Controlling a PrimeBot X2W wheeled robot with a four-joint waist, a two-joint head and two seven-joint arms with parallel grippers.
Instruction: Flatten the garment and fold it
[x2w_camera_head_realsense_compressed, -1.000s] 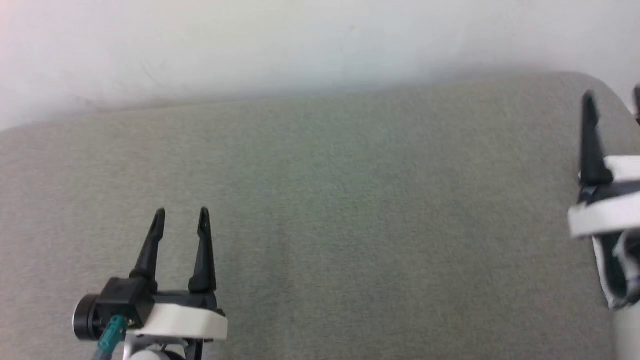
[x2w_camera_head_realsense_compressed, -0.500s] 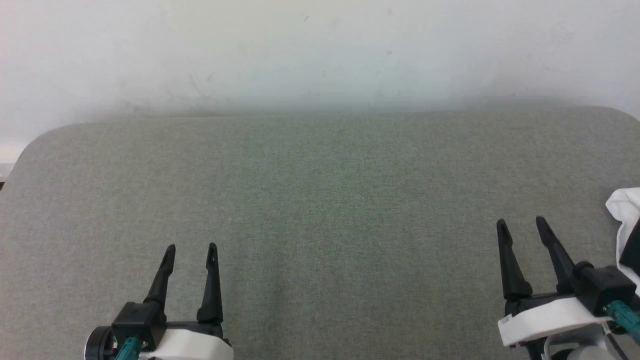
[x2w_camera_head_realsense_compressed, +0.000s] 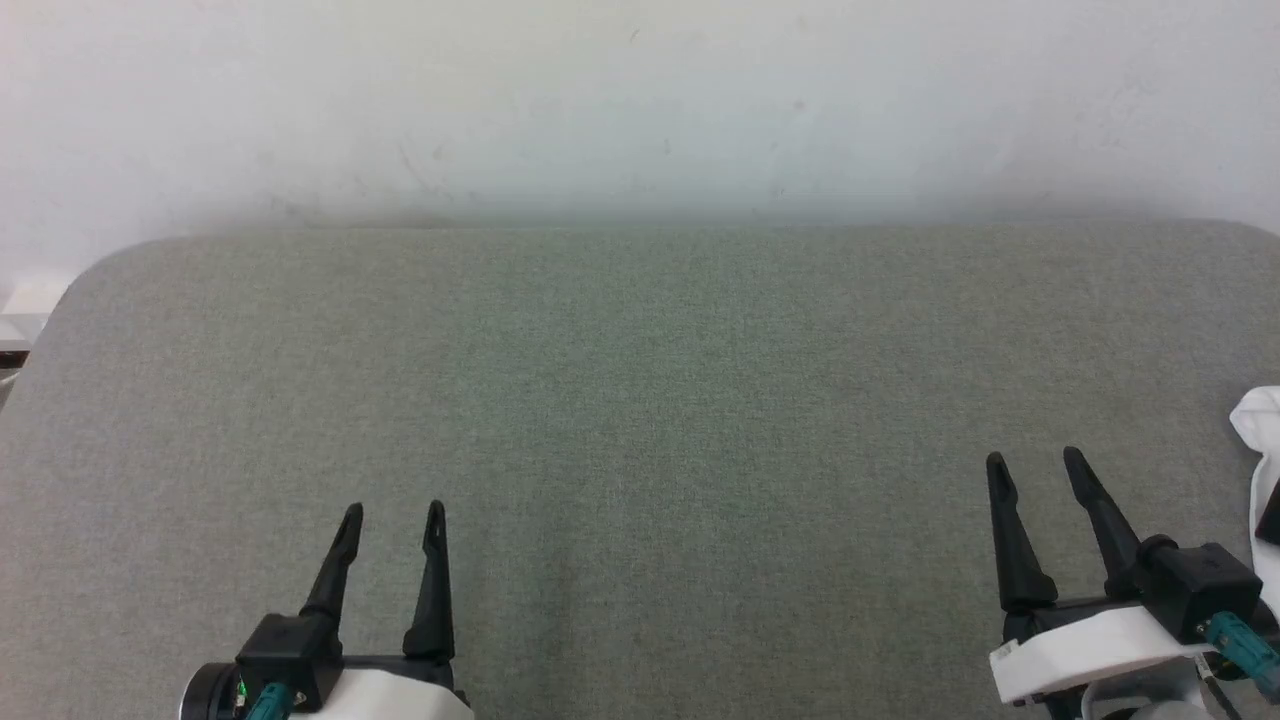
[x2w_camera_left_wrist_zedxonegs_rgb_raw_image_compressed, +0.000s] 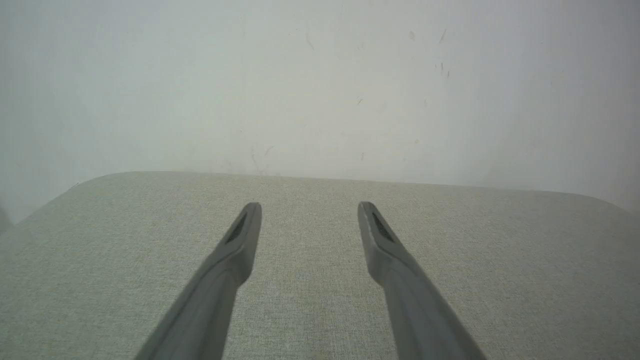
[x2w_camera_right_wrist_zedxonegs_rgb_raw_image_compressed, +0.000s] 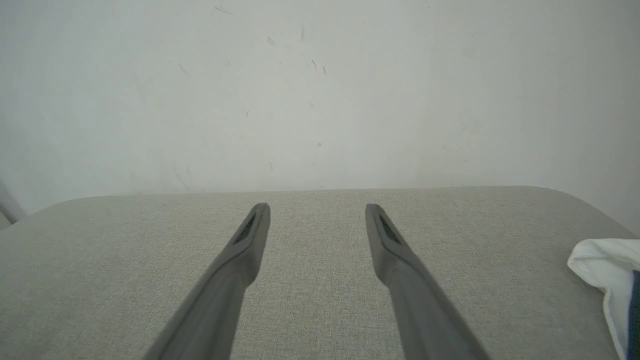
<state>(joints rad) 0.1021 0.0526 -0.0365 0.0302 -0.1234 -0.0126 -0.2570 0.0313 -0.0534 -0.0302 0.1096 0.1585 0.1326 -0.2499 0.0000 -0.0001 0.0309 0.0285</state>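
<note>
Garment (x2w_camera_head_realsense_compressed: 1258, 440) lies at the far right edge of the grey-green fabric surface (x2w_camera_head_realsense_compressed: 640, 400), cut off by the frame in the head view. What shows is a bunched white fold with a dark patch just below it. In the right wrist view the garment (x2w_camera_right_wrist_zedxonegs_rgb_raw_image_compressed: 597, 262) shows as a rounded white fold with a dark strip along its right side, resting on the surface. Too little of it shows to read any lettering or print. Left gripper (x2w_camera_head_realsense_compressed: 394, 510) sits near left, fingers spread with bare fabric between them, touching nothing visible. Right gripper (x2w_camera_head_realsense_compressed: 1034, 458) sits near right, fingers spread as well, just left of the garment but apart from it. Left wrist view: left gripper (x2w_camera_left_wrist_zedxonegs_rgb_raw_image_compressed: 309, 206) with its two grey fingers held wide over the surface, pointing toward the wall (x2w_camera_left_wrist_zedxonegs_rgb_raw_image_compressed: 320, 75). Right wrist view: right gripper (x2w_camera_right_wrist_zedxonegs_rgb_raw_image_compressed: 317, 206) likewise wide apart, garment off to its right. Wall is off-white with small scuffs and marks, meeting the far edge of the surface. Each gripper carries a teal connector (x2w_camera_head_realsense_compressed: 1235, 635) at its base.
</note>
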